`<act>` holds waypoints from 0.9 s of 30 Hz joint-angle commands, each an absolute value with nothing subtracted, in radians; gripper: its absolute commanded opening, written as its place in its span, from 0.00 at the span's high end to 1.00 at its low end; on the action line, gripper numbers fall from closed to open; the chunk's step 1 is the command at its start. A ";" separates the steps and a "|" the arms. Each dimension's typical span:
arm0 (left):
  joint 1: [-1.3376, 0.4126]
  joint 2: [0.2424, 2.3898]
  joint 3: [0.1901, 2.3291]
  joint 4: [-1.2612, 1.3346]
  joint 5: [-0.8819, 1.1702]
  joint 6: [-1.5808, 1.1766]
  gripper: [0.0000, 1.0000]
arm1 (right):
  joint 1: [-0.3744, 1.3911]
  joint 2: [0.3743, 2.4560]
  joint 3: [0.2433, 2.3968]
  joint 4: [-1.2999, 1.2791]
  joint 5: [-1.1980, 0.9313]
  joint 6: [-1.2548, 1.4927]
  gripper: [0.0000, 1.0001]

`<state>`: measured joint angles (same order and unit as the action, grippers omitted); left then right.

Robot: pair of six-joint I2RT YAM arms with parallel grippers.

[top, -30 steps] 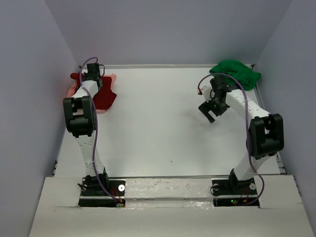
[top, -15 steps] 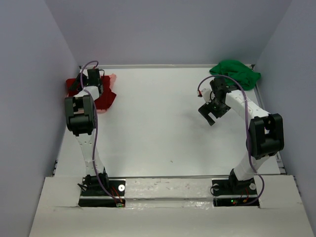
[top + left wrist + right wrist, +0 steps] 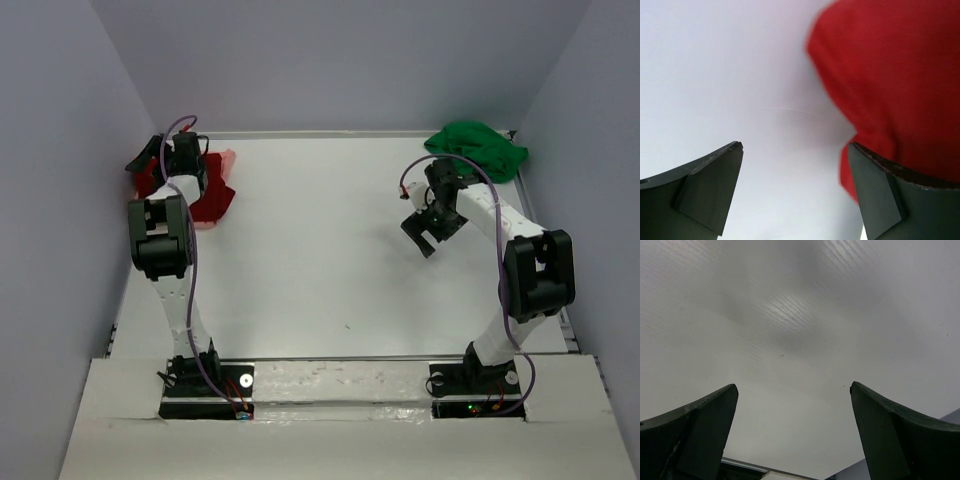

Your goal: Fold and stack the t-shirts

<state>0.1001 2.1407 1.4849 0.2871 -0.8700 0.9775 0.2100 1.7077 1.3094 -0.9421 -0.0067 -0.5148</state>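
White counter (image 3: pixel 330 270) boxed in by plain lavender-grey walls under even, soft light.

The back wall (image 3: pixel 340 60), left wall (image 3: pixel 60 200) and right wall (image 3: pixel 605 200) rise straight from the counter's edges, all matte. A thin pale rim (image 3: pixel 330 133) runs along the far edge. At the near edge lies a glossy white strip (image 3: pixel 340 385), and below it a matte white board (image 3: pixel 340 445) with a crease near its left end. Ahead of the right fingers (image 3: pixel 695 425) the counter shows fine parallel ribbing and a soft patch of glare (image 3: pixel 790 307) with dim shadow beside it. Between the left fingers (image 3: pixel 705 190) it is smooth white, marked by one faint hairline scratch (image 3: pixel 785 110).
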 commanded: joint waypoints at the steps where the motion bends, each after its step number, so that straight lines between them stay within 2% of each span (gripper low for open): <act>1: 0.095 1.947 1.532 0.269 -0.890 0.951 0.01 | 0.212 1.672 1.339 -0.962 -0.052 -0.509 0.00; 3: 0.092 1.916 1.658 0.076 -0.785 0.849 0.01 | 0.212 1.672 1.354 -0.953 -0.038 -0.509 0.00; 4: 0.092 1.902 1.737 -0.074 -0.703 0.695 0.01 | 0.212 1.672 1.370 -0.942 -0.006 -0.493 0.00; 5: 0.094 1.902 1.911 -0.347 -0.528 0.627 0.01 | 0.212 1.672 1.380 -0.933 -0.005 -0.486 0.00; 8: 0.094 1.888 2.113 -0.674 -0.266 0.499 0.01 | 0.212 1.666 1.423 -0.910 0.061 -0.457 0.00; 9: 0.092 1.872 2.176 -0.705 -0.118 0.450 0.01 | 0.212 1.643 1.428 -0.904 0.064 -0.457 0.00; 11: 0.092 1.784 2.163 -0.701 -0.017 0.399 0.01 | 0.212 1.606 1.428 -0.868 0.049 -0.443 0.00; 12: 0.092 1.746 2.092 -0.681 0.085 0.372 0.01 | 0.212 1.564 1.413 -0.852 0.037 -0.443 0.00; 16: 0.092 1.524 1.811 -0.566 0.207 0.336 0.01 | 0.212 1.458 1.333 -0.827 0.012 -0.413 0.00; 17: 0.091 1.491 1.684 -0.513 0.212 0.322 0.01 | 0.212 1.433 1.307 -0.821 0.012 -0.408 0.00; 27: 0.094 1.099 1.058 -0.207 0.224 0.193 0.01 | 0.202 1.062 1.034 -0.648 0.077 -0.301 0.00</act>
<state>0.0872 1.2339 1.1908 -0.3626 0.1699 0.2546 0.2096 1.1744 1.0710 -0.7822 0.0437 -0.3645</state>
